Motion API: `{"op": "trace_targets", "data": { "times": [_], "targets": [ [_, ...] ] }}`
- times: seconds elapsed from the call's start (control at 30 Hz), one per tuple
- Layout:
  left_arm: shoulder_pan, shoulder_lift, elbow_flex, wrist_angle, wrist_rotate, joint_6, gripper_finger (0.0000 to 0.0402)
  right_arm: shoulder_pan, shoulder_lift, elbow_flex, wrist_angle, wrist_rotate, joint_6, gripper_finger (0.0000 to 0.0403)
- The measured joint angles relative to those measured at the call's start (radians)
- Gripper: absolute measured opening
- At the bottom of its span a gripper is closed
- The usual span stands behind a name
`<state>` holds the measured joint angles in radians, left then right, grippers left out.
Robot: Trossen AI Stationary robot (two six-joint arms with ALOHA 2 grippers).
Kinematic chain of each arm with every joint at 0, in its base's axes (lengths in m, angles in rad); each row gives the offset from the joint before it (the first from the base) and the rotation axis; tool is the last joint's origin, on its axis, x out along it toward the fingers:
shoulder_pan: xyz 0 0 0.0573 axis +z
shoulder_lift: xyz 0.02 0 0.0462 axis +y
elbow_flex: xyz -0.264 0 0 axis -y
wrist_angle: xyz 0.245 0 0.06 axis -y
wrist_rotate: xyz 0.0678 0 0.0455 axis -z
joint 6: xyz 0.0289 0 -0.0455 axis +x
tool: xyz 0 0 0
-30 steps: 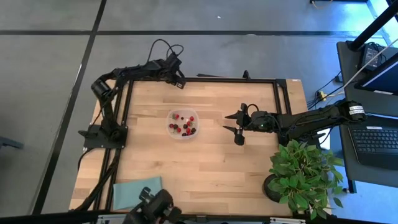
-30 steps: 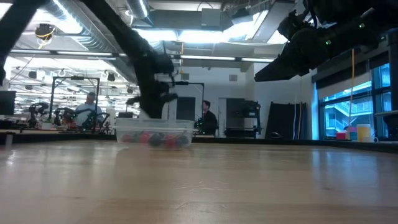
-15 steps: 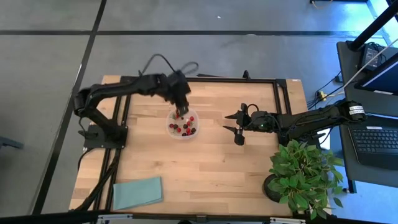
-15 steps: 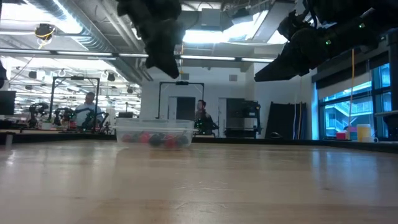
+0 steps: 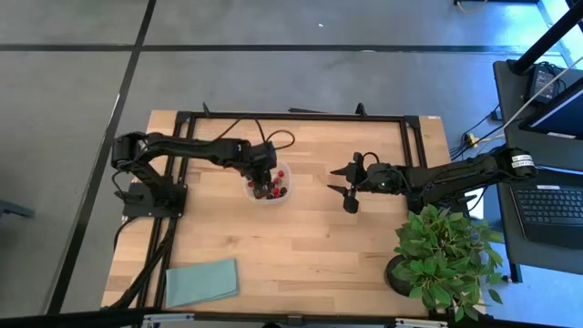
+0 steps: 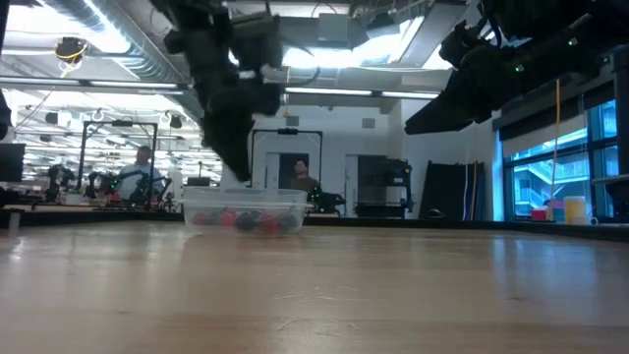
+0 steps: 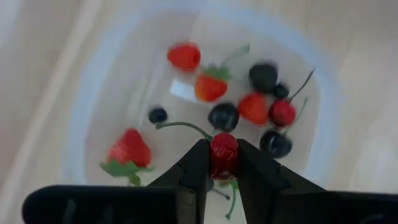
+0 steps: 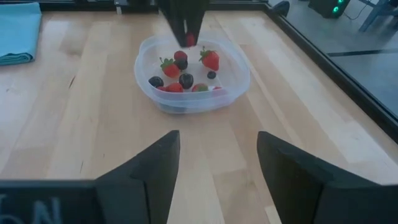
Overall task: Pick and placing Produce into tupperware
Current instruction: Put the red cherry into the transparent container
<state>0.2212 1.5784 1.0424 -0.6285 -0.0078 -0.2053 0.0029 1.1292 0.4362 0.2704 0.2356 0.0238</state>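
Note:
The clear tupperware (image 5: 284,195) stands on the wooden table's middle and holds several red and dark produce pieces (image 7: 214,87). It also shows in the right wrist view (image 8: 193,71) and the low view (image 6: 244,210). My left gripper (image 7: 222,163) hangs over the tupperware, shut on one red berry (image 7: 224,148). My right gripper (image 8: 217,163) is open and empty, to the right of the tupperware (image 5: 346,193), fingers pointing at it. My left gripper pinches the red berry (image 7: 224,149) between its two fingertips, one on either side of it. The fingers come from above, pointing down (image 8: 186,22). The berry (image 8: 190,40) is lifted clear, over the tupperware's inside.
A folded teal cloth (image 5: 200,281) lies at the table's near left corner. A leafy green potted plant (image 5: 446,257) stands at the near right corner. A black frame (image 5: 291,117) runs along the table's far edge. Bare wood lies between the tupperware and the near edge.
My left gripper has swung from the table's far edge toward the near edge until it is over the tupperware, then come down toward it. The tupperware has stayed in place.

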Motion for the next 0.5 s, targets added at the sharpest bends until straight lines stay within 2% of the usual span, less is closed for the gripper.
{"op": "trace_targets", "data": {
  "times": [0.2, 0.5],
  "targets": [
    [0.0, 0.0, -0.093, 0.076, -0.002, -0.023, 0.0075, 0.0, 0.0, 0.0, 0.001, 0.0, 0.001, 0.0217],
    [0.012, 0.0, -0.117, 0.104, -0.008, -0.024, 0.0082, 0.0, 0.0, 0.0, 0.002, 0.0, -0.003, 0.0217]
  ]
}}
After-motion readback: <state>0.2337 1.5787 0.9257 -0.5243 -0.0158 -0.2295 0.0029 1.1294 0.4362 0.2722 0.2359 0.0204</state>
